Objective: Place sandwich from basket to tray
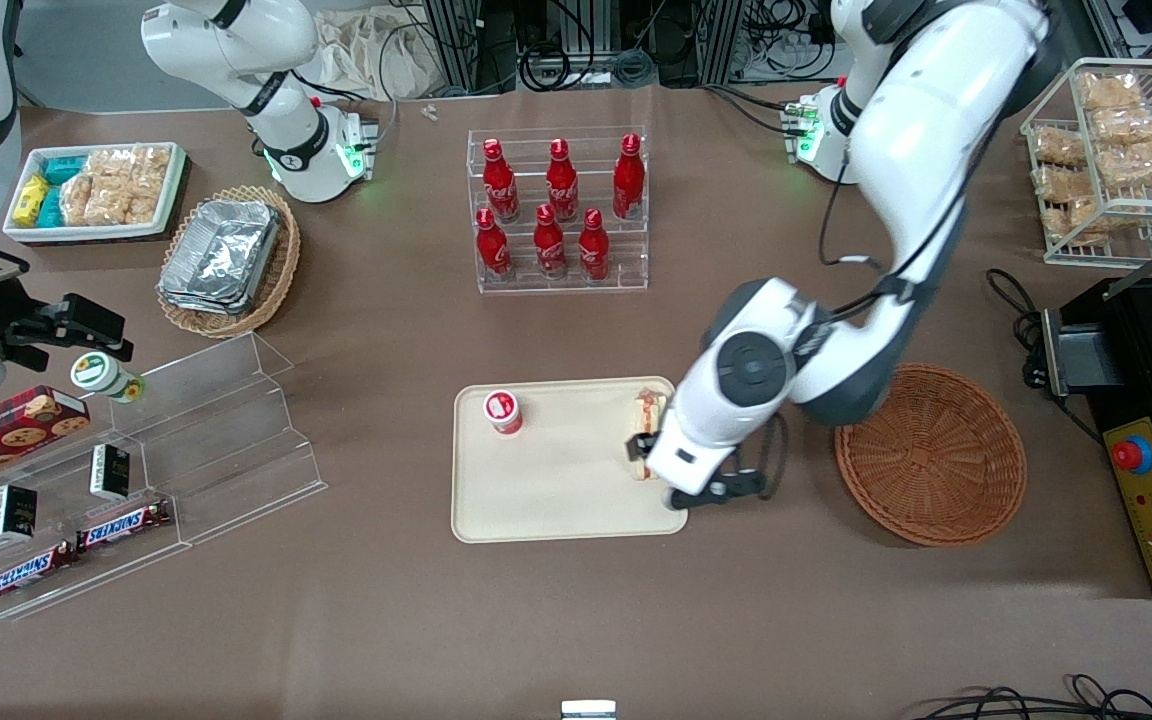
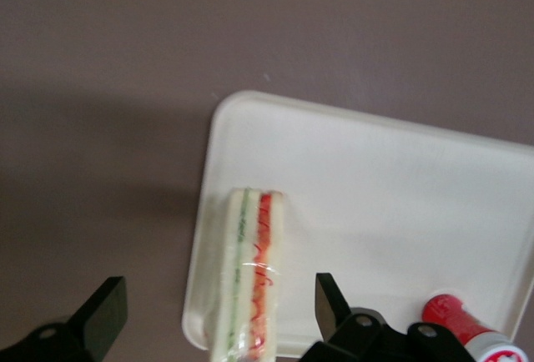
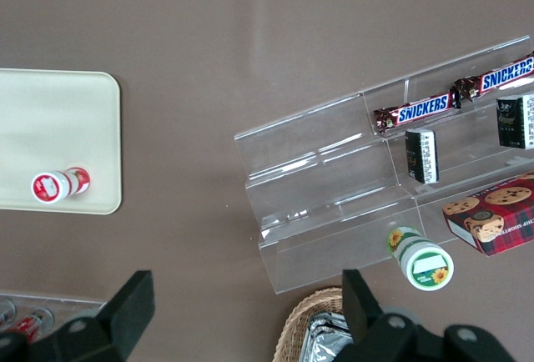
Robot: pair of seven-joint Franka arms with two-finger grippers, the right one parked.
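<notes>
One red-capped cup [image 1: 502, 411] standing on the cream tray [image 1: 556, 500], well apart from the single sandwich [image 2: 249, 283] at the tray's edge nearest the empty brown basket [image 1: 936, 455]; six red bottles [image 1: 556, 210] racked farther up the table [image 1: 386, 620]. End effector [image 2: 219, 316] above the sandwich, fingers [image 2: 332, 302] spread wide on either side, touching nothing.

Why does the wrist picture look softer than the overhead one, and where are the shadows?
Left wrist view: soft focus; the open gripper straddles the sandwich, whose wrap glints, on the tray, dark shadow on the table beside it. Front view: crisp, even light, with a faint arm shadow near the basket.
</notes>
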